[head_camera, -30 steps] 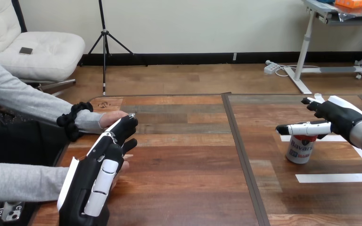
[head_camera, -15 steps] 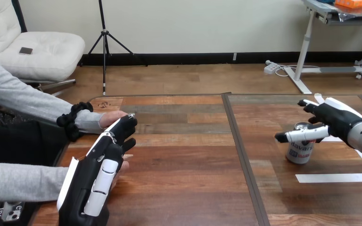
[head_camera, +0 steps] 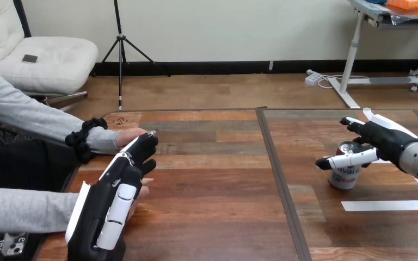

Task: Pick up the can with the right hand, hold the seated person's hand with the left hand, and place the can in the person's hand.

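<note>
While spread open around the upright can (head_camera: 344,176) on the tabletop (head_camera: 223,206), clasping nothing yet, could tip or shove it away by closing the right robot hand (head_camera: 383,138) unevenly, leaving nothing for the person's hand (head_camera: 130,136).

Head camera, facing forward and down; close over the wooden table (head_camera: 212,206)

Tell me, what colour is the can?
The can is white, with a red band near its top and blue print; the head view shows it.
</note>
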